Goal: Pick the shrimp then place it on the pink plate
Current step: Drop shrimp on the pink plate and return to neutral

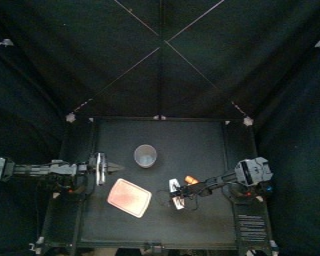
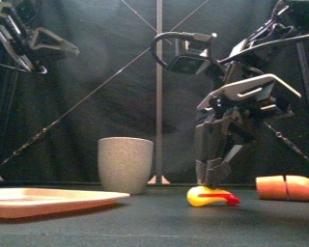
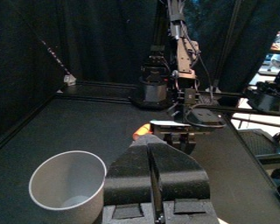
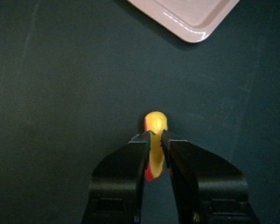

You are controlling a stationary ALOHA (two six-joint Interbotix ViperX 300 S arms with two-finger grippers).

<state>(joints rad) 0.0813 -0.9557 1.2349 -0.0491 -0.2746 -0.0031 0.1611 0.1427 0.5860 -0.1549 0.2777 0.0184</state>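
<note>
I pinch the shrimp point(image 2: 212, 197) in the right jaws
Low on the desk point(image 1: 190, 135), ready to lift toward the plate point(image 2: 42, 201); left jaws closed.

The small curved toy shrimp point(image 2: 212, 197), glossy yellow with a red tail end, lies low on the black table, right of the middle. It is pinched edge-on between the two jaws of the right gripper point(image 4: 156, 140), and its yellow end pokes out past the jaw tips. In the front view its underside seems to touch the table.

The flat, square pink plastic plate point(image 1: 129, 196) with rounded corners and a low raised rim rests flat on the table, left of the shrimp and apart from it. It is turned slightly, and nothing lies on it.
</note>
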